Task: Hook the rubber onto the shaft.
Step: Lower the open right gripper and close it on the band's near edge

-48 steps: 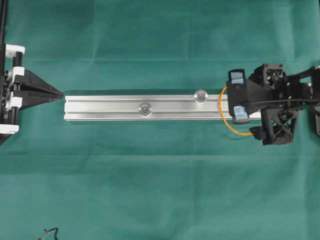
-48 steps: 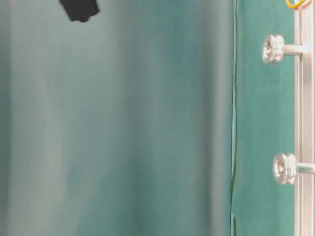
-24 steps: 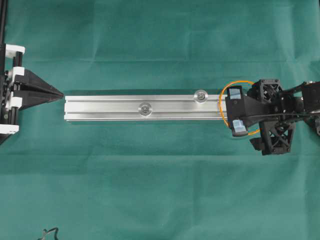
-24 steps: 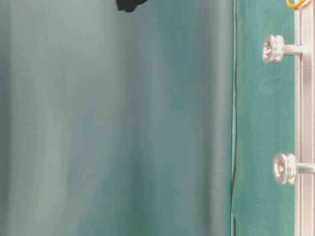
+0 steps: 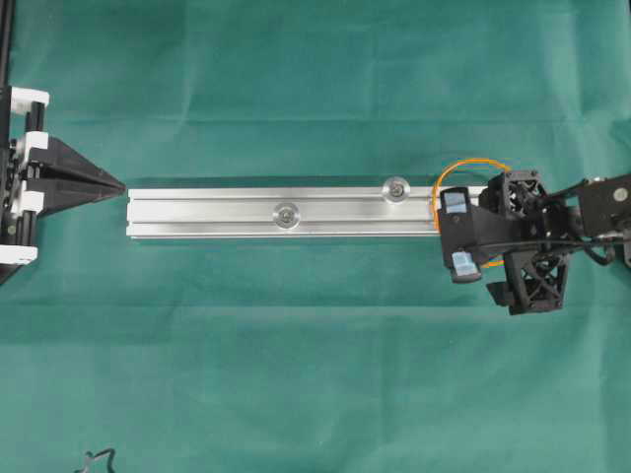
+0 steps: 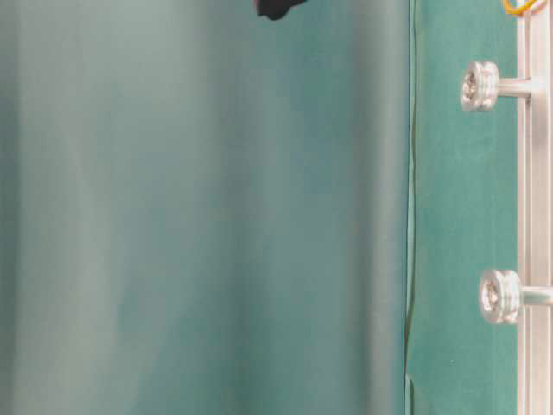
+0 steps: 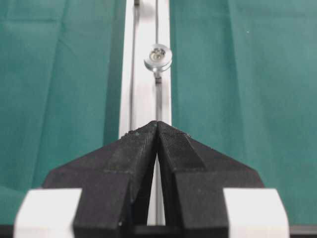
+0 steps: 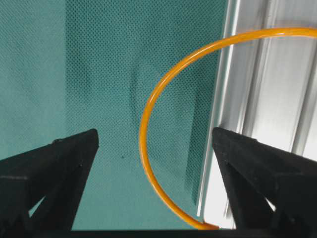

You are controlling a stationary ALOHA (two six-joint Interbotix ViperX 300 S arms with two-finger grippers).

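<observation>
A long silver aluminium rail lies across the middle of the green cloth-covered surface, running from near its left edge towards its right. Two round-headed metal shafts stand up out of the rail: one near its middle, the other further right, along the far side of the rail.

The thin orange rubber band lies loose over the rail's right end, partly on the metal and partly on the cloth, hooked on neither shaft. In the right wrist view the band curves between the two black fingers, crossing from cloth onto rail and touching neither finger.

The right gripper hangs over that end of the rail with its jaws spread wide, one finger above the rail and the other out past its near side. They have hold of nothing.

The left gripper sits at the left edge of the surface, its pointed tip just off the rail's left end. Its jaws are pressed together with nothing between them.
</observation>
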